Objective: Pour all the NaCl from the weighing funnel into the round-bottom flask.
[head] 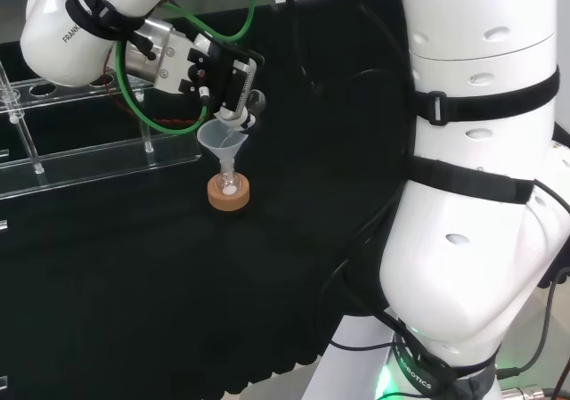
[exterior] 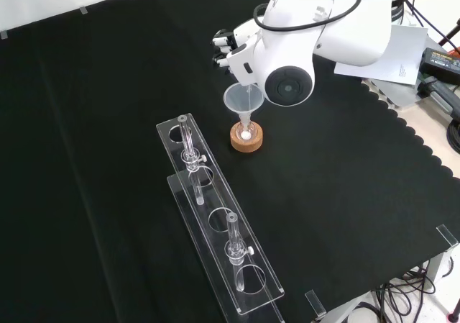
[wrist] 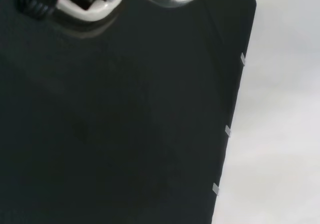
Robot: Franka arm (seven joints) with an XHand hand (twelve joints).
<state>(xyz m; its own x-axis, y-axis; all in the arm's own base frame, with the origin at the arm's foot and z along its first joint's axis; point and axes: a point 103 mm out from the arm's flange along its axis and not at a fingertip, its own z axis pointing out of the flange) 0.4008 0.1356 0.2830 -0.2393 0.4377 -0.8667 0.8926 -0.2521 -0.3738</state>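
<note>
Black cloth covers the counter (exterior: 108, 121); scalloped hem along the near edge in the head view, pale floor beyond it in the wrist view.

Front view, nearest the camera: clear plastic rack (exterior: 215, 222) running diagonally, round holes along its top, two small glass pieces standing in it, one toward the near end (exterior: 233, 245) and one toward the far end (exterior: 189, 144).

Just beyond the rack's far end: cork ring stand (exterior: 247, 137) on the cloth, well apart from the counter edges. Round-bottom flask (head: 229, 184) sits in the ring; a small patch of white solid shows at its bottom. Clear funnel (exterior: 241, 102) stands upright with its stem down in the flask neck.

Directly above the funnel: hand (head: 223, 79), black and white, fingers curled round a clear glass piece, the weighing funnel (head: 250, 108), tilted down over the funnel mouth. Contents of that piece too hard to make out.

Nearer than the hand in the front view: white arm link with round grey cap (exterior: 289, 87), partly in front of the hand.
</note>
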